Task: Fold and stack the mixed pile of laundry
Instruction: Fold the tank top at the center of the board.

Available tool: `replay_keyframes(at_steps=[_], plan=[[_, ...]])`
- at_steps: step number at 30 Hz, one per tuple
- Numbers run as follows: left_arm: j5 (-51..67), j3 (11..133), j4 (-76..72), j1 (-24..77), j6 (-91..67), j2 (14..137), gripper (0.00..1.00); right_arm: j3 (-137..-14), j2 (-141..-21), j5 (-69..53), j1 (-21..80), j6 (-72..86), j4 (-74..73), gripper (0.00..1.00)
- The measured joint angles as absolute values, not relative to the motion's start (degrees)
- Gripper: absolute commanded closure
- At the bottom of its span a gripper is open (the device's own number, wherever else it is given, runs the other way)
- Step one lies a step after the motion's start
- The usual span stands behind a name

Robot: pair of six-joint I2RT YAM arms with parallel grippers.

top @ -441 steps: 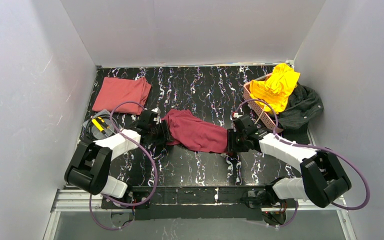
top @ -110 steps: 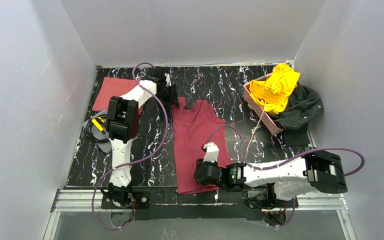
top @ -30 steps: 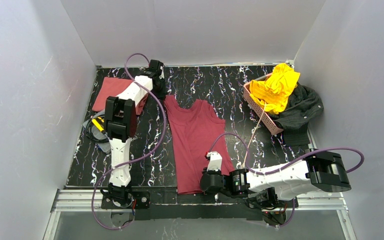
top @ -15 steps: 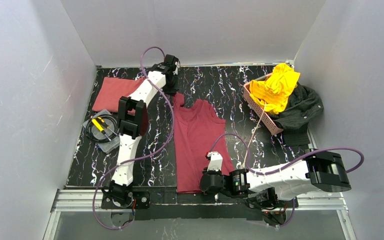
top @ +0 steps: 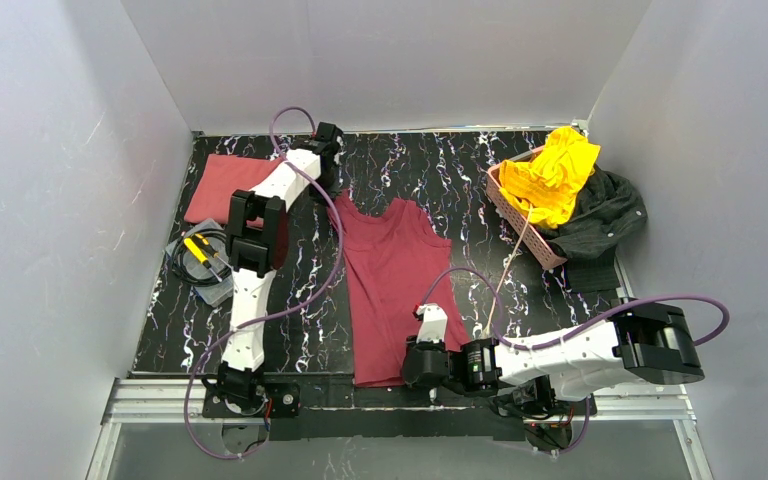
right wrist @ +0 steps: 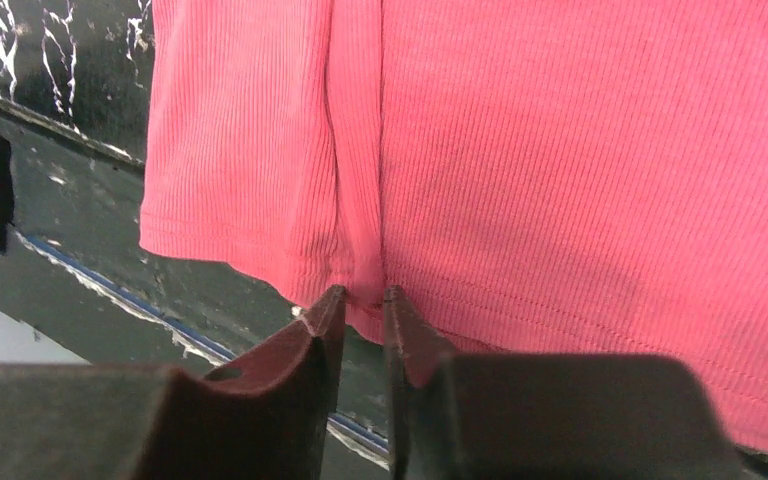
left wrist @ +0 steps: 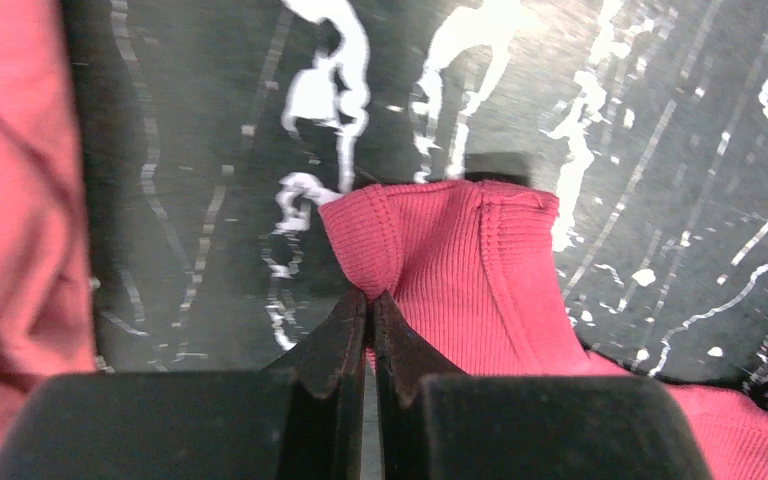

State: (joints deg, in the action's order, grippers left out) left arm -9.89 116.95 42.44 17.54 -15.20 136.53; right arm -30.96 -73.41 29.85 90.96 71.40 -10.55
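Maroon top (top: 390, 280) lies flat mid-desk (top: 440, 170), yellow garment (top: 552, 172) heaped in the pink basket (top: 513, 215) with the charcoal one (top: 605, 215) beside it, left fingers (left wrist: 358, 305) pinching a strap, pulled slightly left since a moment ago, right fingers (right wrist: 338, 300) barely parted at the hem (gripping? can't tell), salmon one (top: 228, 185) folded far-left.

Dark maroon ribbed tank top (top: 392, 285): spread flat mid-table, straps at far end, hem at the near edge.
Salmon-red garment (top: 228, 187): folded flat, far left corner.
Bright yellow garment (top: 555, 170): crumpled heap, far right.
Charcoal-black garment (top: 605, 225): crumpled, touching the yellow one, at the right edge.
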Motion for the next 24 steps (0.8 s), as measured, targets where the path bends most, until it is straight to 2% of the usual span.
replay_keyframes(at_steps=[4, 9, 13, 15, 19, 22, 24], plan=[[-9.2, 115.9, 41.4, 16.2, -15.2, 135.5, 1.00, -31.9, -72.4, 30.8, 91.2, 69.3, -12.6, 0.41], [-9.0, 115.6, 40.9, 16.0, -15.2, 135.4, 0.96, -38.4, -70.2, 33.5, 89.8, 63.6, -17.1, 0.34], [-7.6, 115.6, 40.3, 16.0, -15.2, 135.0, 0.90, -42.7, -69.0, 31.1, 81.6, 55.4, -15.4, 0.27], [-6.2, 115.6, 39.9, 16.0, -15.4, 134.5, 0.82, -43.0, -69.2, 29.2, 77.0, 51.4, -14.2, 0.25], [-4.3, 115.5, 39.2, 16.0, -15.7, 132.9, 0.56, -43.5, -72.3, 23.2, 67.1, 42.6, -10.6, 0.25], [-3.5, 114.1, 38.8, 15.9, -16.1, 130.8, 0.42, -43.9, -75.6, 18.0, 61.3, 37.2, -7.0, 0.32], [-3.2, 112.2, 38.5, 15.9, -16.3, 128.9, 0.36, -45.1, -78.1, 14.3, 58.1, 34.5, -5.1, 0.38]])
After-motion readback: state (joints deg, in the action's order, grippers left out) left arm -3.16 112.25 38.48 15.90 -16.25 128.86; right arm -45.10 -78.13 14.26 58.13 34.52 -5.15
